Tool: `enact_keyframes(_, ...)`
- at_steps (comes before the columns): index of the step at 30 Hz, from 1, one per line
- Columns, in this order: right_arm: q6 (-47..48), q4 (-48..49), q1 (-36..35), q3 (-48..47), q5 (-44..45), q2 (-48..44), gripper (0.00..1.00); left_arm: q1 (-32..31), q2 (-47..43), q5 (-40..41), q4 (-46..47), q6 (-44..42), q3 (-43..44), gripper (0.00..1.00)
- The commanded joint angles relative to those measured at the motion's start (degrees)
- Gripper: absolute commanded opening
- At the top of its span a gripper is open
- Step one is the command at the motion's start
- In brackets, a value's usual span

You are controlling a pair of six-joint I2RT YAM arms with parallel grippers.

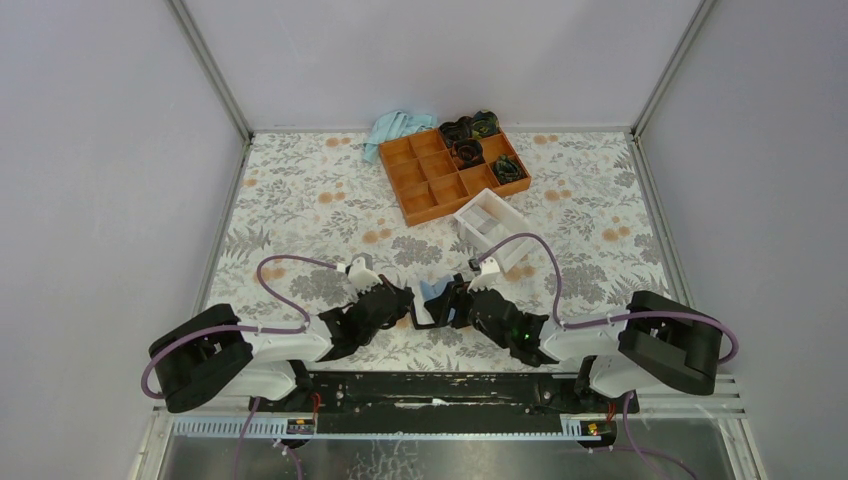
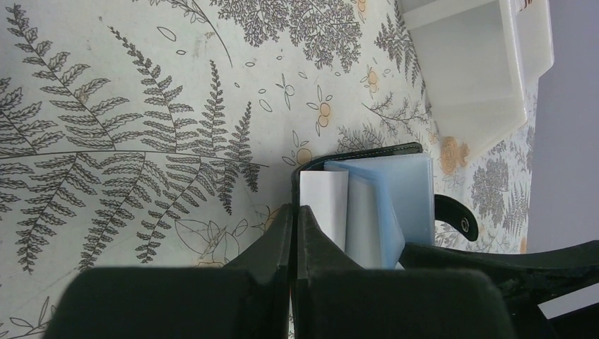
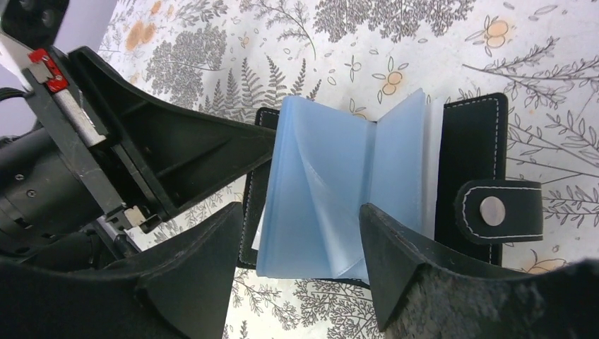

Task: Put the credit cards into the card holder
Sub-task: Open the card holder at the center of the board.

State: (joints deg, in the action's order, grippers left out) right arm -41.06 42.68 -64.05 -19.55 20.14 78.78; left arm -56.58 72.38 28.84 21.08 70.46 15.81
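The card holder (image 3: 470, 155) lies open on the floral tablecloth between the two arms, its light-blue sleeves (image 3: 332, 176) fanned upward and its snap tab (image 3: 498, 210) hanging off one side. My left gripper (image 2: 294, 212) is shut on the edge of the holder's black cover (image 2: 367, 150). My right gripper (image 3: 300, 212) is open, and its fingers straddle the near edge of the blue sleeves without pinching them. In the top view the holder (image 1: 430, 293) sits between the left gripper (image 1: 408, 306) and the right gripper (image 1: 456, 300). The credit cards are out of view.
A white open-topped box (image 1: 492, 228) stands just beyond the grippers and also shows as the white box (image 2: 480, 63) in the left wrist view. Farther back sit an orange compartment tray (image 1: 440, 180) with dark items (image 1: 470, 130) and a light-blue cloth (image 1: 395, 128). Walls enclose the table.
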Motion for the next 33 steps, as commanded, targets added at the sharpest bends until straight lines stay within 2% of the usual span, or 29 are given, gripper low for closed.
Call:
enact_keyframes(1,-2.4,6.3,0.2,0.9,-0.6,2.6,0.68,0.1,0.2,-0.1,2.8,0.6,-0.9,0.00)
enact_keyframes(3,-2.9,6.2,0.2,0.8,-0.1,3.4,0.65,0.2,0.0,-0.1,2.8,0.7,-1.1,0.00)
enact_keyframes(9,-3.1,4.3,0.2,0.5,2.0,4.1,0.45,0.1,-0.3,-0.1,2.8,0.7,-1.4,0.00)
enact_keyframes(11,-3.1,4.8,0.2,1.0,2.2,3.9,0.42,0.2,-0.3,0.0,2.8,0.7,-1.3,0.00)
enact_keyframes(18,-3.3,6.7,0.3,2.4,2.2,3.5,0.41,0.1,-0.2,0.0,2.8,0.9,-1.5,0.00)
enact_keyframes(25,-3.5,10.1,0.3,4.3,1.5,2.1,0.48,0.1,-0.1,-0.1,2.9,0.9,-1.6,0.00)
enact_keyframes(33,-3.5,10.7,0.5,5.5,2.0,0.0,0.49,0.2,0.5,-0.3,3.2,0.7,-1.4,0.00)
